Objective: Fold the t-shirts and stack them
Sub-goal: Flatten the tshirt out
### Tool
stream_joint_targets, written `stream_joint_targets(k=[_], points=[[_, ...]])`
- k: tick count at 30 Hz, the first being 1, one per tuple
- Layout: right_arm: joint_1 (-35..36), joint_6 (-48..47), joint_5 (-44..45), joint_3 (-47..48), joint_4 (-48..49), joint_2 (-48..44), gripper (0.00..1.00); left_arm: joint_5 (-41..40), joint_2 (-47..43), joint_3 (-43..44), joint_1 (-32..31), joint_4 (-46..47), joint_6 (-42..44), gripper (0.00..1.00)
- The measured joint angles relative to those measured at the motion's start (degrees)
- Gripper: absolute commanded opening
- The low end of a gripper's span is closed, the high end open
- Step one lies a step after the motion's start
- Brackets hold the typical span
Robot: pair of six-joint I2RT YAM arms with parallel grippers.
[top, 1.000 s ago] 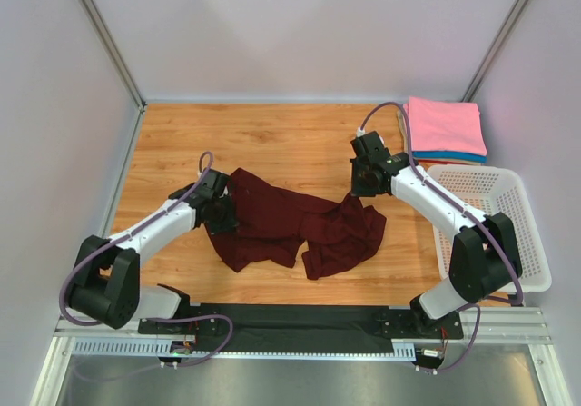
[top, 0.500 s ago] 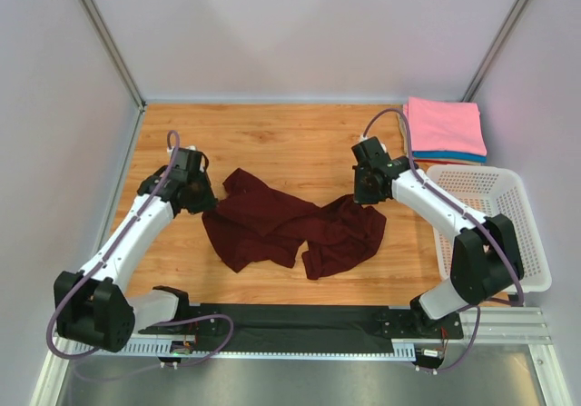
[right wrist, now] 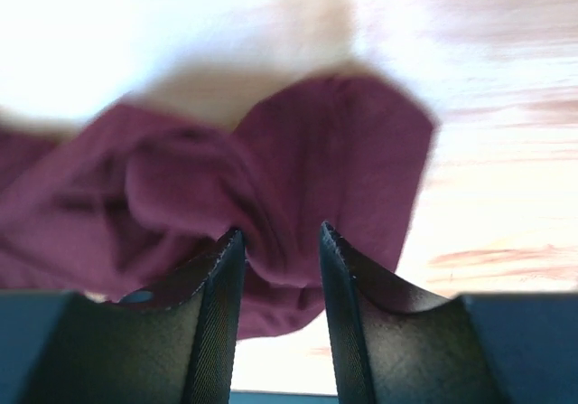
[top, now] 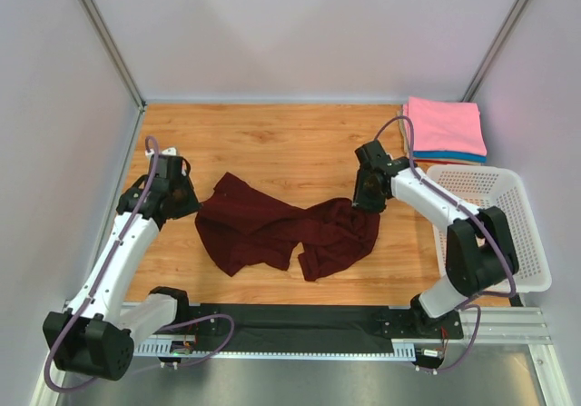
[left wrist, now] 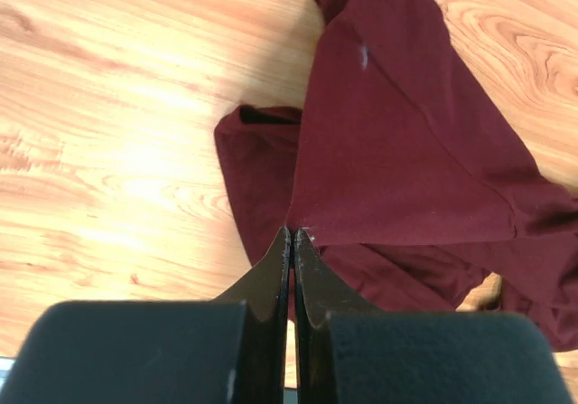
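Observation:
A dark maroon t-shirt (top: 281,229) lies crumpled in the middle of the wooden table. My left gripper (top: 186,202) is at its left edge. In the left wrist view that gripper (left wrist: 293,232) is shut, pinching a corner of the maroon t-shirt (left wrist: 397,151), whose cloth runs taut away from the tips. A small white label (left wrist: 363,56) shows on it. My right gripper (top: 366,202) hangs over the shirt's right end. In the right wrist view its jaws (right wrist: 280,230) stand apart, with a loose fold of the maroon t-shirt (right wrist: 271,169) just beyond them. Folded t-shirts, pink (top: 443,126) over blue (top: 454,157), are stacked at the back right.
A white perforated basket (top: 472,172) stands along the right edge, just in front of the folded stack. White walls close in the table on three sides. Bare wood (top: 272,138) lies behind the maroon shirt.
My left gripper has moved left and dragged the shirt's left edge with it. The right gripper has gone from shut to open, letting go of the shirt's right end.

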Motion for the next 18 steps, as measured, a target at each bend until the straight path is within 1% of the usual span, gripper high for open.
stream_joint_targets(k=[3,8,11,14,16,17,18], points=[[-2.86,4.76,1.49,4.20,-1.97,4.52,0.38,0.59,-0.48,-0.20,0.37,-0.04,0.42,0.00],[-6.43,12.04,1.86,11.98,-6.69,12.92,0.37,5.77,-1.51,-4.55,1.20,2.38,0.13,0.00],[-6.62,14.10,0.63,13.46,-6.91,15.45,0.38,8.33,-0.70,-5.88,1.44,3.10,0.11,0.00],[-6.60,14.78,-0.52,13.53,-7.04,16.00,0.38,10.08,0.74,-6.01,1.99,4.02,0.11,0.00],[-6.51,14.71,-0.48,13.77,-7.19,16.00,0.35,10.36,0.92,-6.01,2.54,4.17,0.04,0.00],[-6.51,14.60,-0.24,13.84,-7.23,16.00,0.29,10.12,0.72,-6.01,2.67,4.20,0.04,0.00],[-6.51,14.29,0.11,13.97,-7.32,16.00,0.25,9.62,0.57,-5.99,2.71,4.11,0.04,0.00]])
